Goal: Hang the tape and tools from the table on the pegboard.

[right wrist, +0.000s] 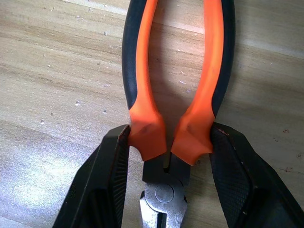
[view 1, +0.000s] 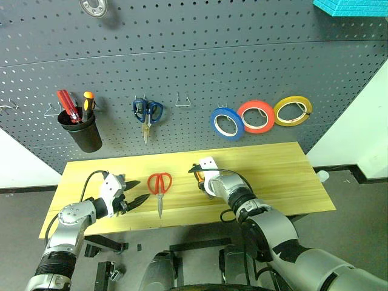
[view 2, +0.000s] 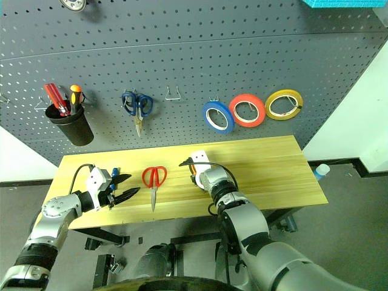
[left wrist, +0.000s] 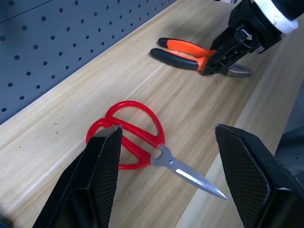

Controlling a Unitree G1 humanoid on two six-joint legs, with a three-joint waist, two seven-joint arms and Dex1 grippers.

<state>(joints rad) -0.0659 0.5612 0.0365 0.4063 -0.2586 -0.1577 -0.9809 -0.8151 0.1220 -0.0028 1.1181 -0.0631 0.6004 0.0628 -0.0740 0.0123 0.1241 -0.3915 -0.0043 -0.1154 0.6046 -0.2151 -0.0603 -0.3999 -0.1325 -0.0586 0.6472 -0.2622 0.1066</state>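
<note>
Right end effector (right wrist: 166, 156) clamps the orange-and-black-handled pliers (right wrist: 178, 90) lying on the light wooden surface (view 1: 273, 176). Left end effector (left wrist: 166, 156) hovers spread over the red-handled scissors (left wrist: 142, 142) on that surface.

Workshop corner: tool-hung pegboard (view 1: 182, 54) above a wooden table (view 1: 273, 176).

The pliers (right wrist: 171, 142) run off the right wrist view at handle ends and nose; a round metal thing (view 1: 93, 6) atop the pegboard (view 1: 194, 60) is cropped and unidentifiable
</note>
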